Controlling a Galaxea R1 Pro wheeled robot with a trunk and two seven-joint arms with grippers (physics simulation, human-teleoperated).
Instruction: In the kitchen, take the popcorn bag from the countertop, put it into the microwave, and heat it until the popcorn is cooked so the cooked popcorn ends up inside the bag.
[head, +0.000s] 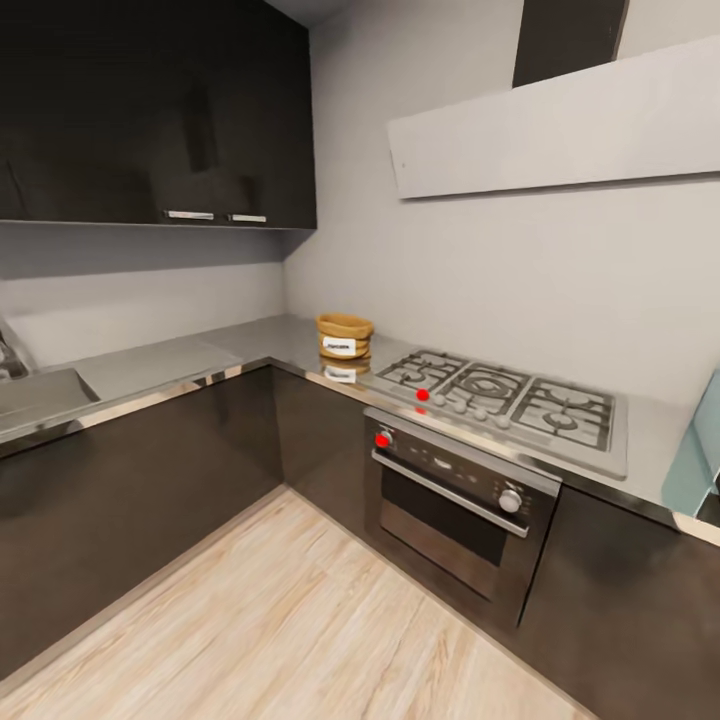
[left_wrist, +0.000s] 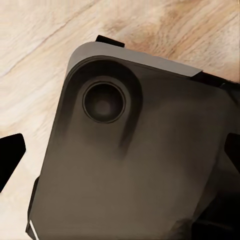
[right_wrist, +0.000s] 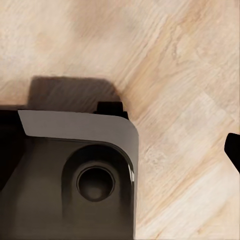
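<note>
— kitchen corner: where's the popcorn bag (head: 344, 336)?
— on the countertop (head: 262, 341), just beside the hob (head: 505, 397), untouched; microwave (head: 700, 452) sits well apart.
— grippers?
— both open and empty; everything is left.

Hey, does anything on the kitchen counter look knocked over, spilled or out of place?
Nothing stands out. The popcorn bag stands upright on the countertop, close beside the gas hob, with nothing spilled around it.
</note>
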